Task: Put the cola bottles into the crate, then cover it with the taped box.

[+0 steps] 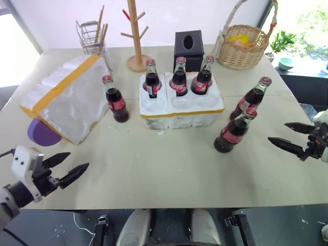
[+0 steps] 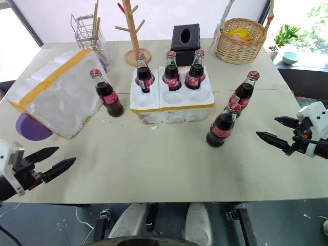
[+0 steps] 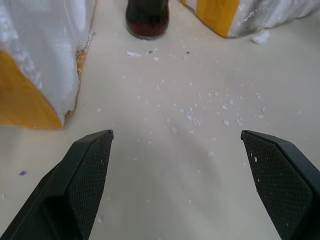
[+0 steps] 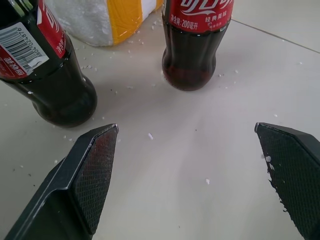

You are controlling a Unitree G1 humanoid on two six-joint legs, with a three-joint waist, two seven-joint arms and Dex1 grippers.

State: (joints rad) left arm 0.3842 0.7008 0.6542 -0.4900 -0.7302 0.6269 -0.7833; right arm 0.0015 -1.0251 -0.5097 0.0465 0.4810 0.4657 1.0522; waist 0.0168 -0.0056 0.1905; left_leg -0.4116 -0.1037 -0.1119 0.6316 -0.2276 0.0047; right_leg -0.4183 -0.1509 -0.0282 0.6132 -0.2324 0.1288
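the left gripper [image 1: 66, 166] hangs low near the table's front edge, its two fingers spread wide and holding nothing. behind it the taped box [image 1: 66, 95] lies tilted, and a purple thing [image 1: 41, 134] under it is mostly hidden, so i cannot say what it is. one loose cola bottle [image 1: 115, 100] stands between the box and the crate [image 1: 179, 107]. three bottles [image 1: 178, 77] sit in the back row of the crate; the front wells look free. to the right two more bottles [image 1: 234, 130] stand near each other, not touching. the right gripper [image 1: 292, 137] is beside them, also wide open and empty.

the risk i see: if the right gripper goes for the nearer bottle, a finger could knock the other one over, because they stand near each other. the taped box could also slide when lifted, as it rests unevenly. part of the right arm is cut off by the edge of the view.
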